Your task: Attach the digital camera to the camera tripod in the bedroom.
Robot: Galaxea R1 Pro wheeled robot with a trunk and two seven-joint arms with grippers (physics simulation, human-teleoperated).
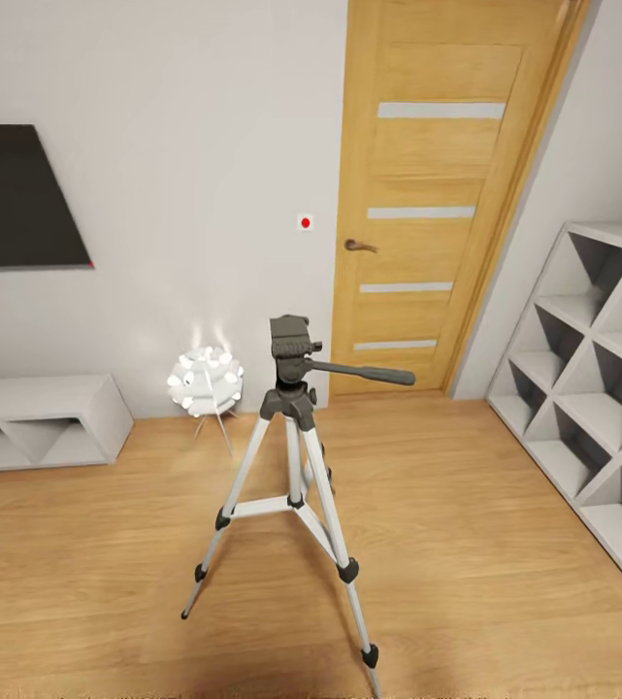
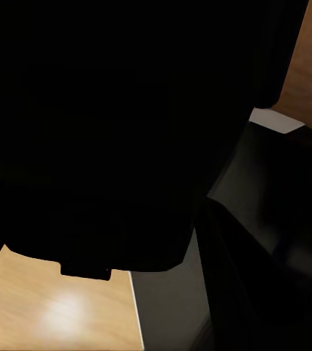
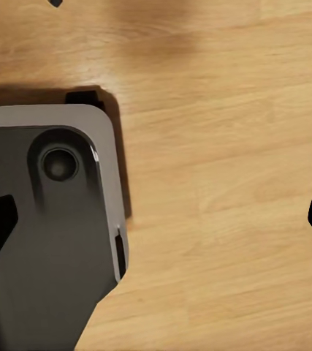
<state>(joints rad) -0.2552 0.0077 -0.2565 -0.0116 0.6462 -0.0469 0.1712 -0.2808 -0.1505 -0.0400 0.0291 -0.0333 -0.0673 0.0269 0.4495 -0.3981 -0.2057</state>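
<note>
From the head, the camera tripod (image 1: 294,456) stands in the middle on the wood floor (image 1: 505,544), near the door (image 1: 437,194), its top bare and ready. Both wrist views look down at floor and dark robot parts; I cannot tell how either gripper is set.

My head view shows the camera tripod (image 1: 291,466): smooth silver metal legs, matt black head. Floor (image 1: 466,544): light wood, slight sheen. Door (image 1: 437,194): wood.
</note>
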